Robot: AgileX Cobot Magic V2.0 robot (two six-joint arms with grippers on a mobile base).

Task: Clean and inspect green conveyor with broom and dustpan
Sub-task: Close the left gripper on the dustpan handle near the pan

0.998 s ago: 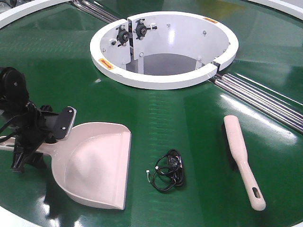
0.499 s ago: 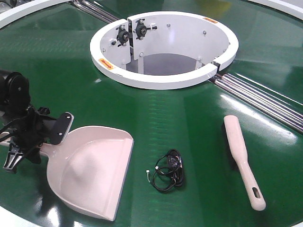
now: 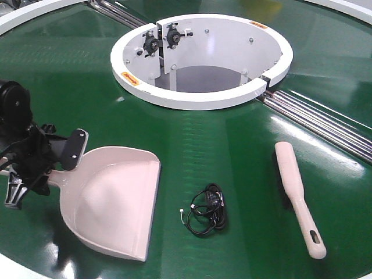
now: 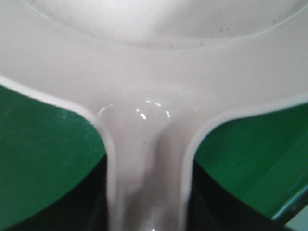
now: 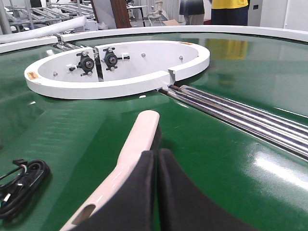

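The beige-pink dustpan [image 3: 113, 203] is over the green conveyor [image 3: 209, 151] at the front left, its straight lip facing right. My left gripper [image 3: 43, 171] is shut on the dustpan's slim handle [image 4: 147, 192], with a dark finger on each side of it in the left wrist view. The broom [image 3: 296, 195] lies flat on the belt at the right, hang hole toward the front. In the right wrist view my right gripper [image 5: 156, 156] is shut with nothing between its fingers, just right of the broom [image 5: 137, 137] and low over the belt. The front view does not show this gripper.
A coiled black cable [image 3: 207, 210] lies on the belt between dustpan and broom. The white ring-shaped opening [image 3: 200, 96] sits behind them, and steel rollers [image 3: 325, 122] run from it to the right. The belt's white rim [image 3: 11, 264] curves along the front left.
The left gripper shifted slightly left and up with the dustpan. The scoop swung toward the front, then back to nearly the same spot. Broom and cable stayed still.
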